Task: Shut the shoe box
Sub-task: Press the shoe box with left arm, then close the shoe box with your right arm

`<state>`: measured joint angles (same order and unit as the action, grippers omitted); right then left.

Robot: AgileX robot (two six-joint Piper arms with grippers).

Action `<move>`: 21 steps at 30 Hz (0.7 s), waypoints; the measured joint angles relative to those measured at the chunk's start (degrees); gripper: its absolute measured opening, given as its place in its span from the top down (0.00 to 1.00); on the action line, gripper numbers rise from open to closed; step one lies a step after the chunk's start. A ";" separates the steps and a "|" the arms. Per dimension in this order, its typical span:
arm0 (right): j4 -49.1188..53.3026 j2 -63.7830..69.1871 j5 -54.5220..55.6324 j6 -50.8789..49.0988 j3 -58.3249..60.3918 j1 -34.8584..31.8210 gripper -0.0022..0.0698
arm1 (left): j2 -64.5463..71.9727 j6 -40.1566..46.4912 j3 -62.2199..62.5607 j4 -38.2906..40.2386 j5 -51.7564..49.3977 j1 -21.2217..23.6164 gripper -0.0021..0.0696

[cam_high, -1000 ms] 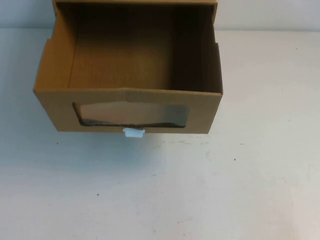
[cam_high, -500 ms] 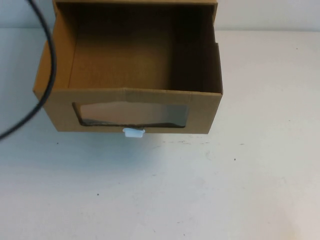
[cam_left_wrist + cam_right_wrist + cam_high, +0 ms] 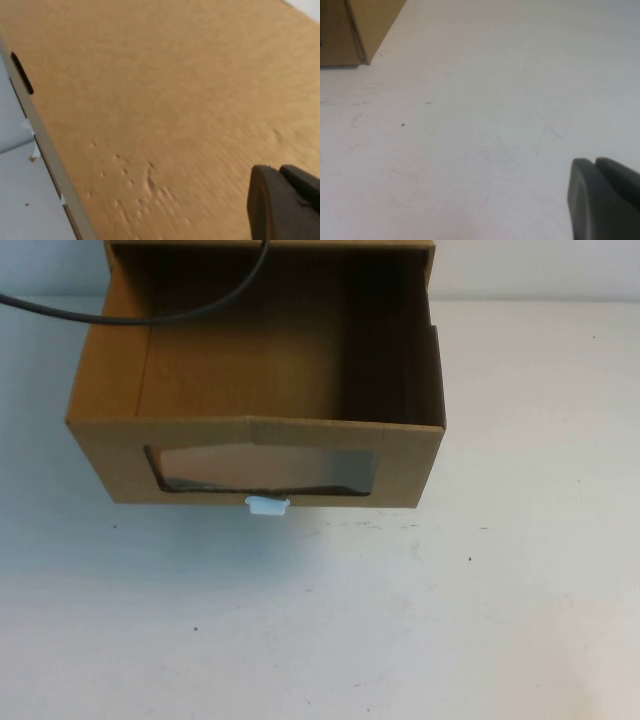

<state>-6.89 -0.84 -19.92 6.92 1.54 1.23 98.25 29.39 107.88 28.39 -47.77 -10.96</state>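
Observation:
The shoe box [image 3: 260,455] is a brown cardboard drawer box at the far middle of the table. Its drawer is pulled out toward me and empty. The front has a clear window [image 3: 262,470] with a small white pull tab [image 3: 267,505] beneath it. Neither gripper shows in the high view. My left gripper [image 3: 277,171] is shut and empty, hovering close over a cardboard face of the box [image 3: 165,100]. My right gripper [image 3: 595,162] is shut and empty above the bare table, with a corner of the box [image 3: 355,25] far from it.
A black cable [image 3: 150,318] arcs across the box's far left part. The white table [image 3: 400,620] stretches in front of and to the right of the box. A brown edge strip [image 3: 45,145] of the box borders the table in the left wrist view.
The black cable has swung from the box's left side up across its far part. The box has not moved.

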 joint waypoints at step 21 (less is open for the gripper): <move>-17.27 0.00 3.36 0.00 0.00 0.00 0.99 | 9.51 0.41 4.92 -0.03 0.22 -0.10 0.98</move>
<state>-24.16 -0.84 -16.55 6.92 1.54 1.23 107.76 29.80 112.80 28.36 -47.55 -11.06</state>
